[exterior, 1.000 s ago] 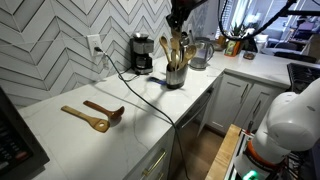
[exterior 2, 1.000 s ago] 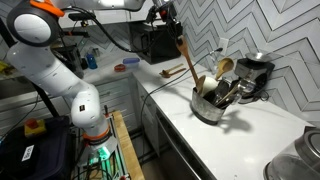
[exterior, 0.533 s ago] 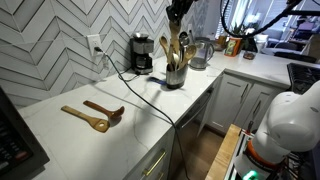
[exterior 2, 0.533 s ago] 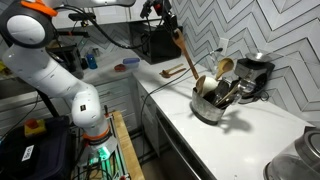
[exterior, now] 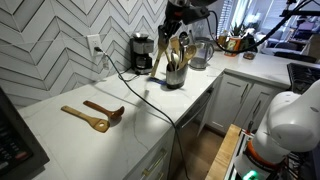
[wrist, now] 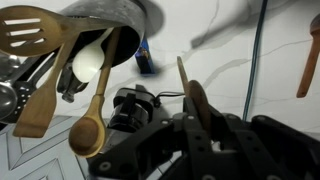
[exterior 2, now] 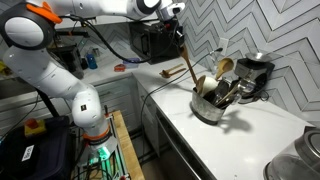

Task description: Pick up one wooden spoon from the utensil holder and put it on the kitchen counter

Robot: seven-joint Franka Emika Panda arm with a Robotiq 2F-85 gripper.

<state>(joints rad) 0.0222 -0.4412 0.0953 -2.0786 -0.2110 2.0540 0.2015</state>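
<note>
the tool [exterior 2: 177, 26] is pinching the wooden spoon [exterior 2: 188, 60] by its head, holding it tilted beside the holder [exterior 2: 207, 110] near the tabletop's [exterior 2: 250, 135] back edge.

**Bright, even room light; your wrist view is soft and murky.**

In an exterior view the window [exterior: 232, 10] at 1 o'clock blows out to white. Below it, your kitchen counter [exterior: 55, 135] reads bright, with only faint, soft shadows under what lies on it. In an exterior view the 9 o'clock side sits dim, while the tiled wall [exterior 2: 275, 30] toward 2 o'clock is well lit. Both exterior views are coarse, and fine edges break up. On your wrist view the gripper [wrist: 190, 115] at 6 o'clock is a dark, out-of-focus mass. The wooden spoon [wrist: 195, 100] pinched in it is smeared, and the utensil holder [wrist: 115, 15] at 11 o'clock is blurred with a pale sheen.
</note>
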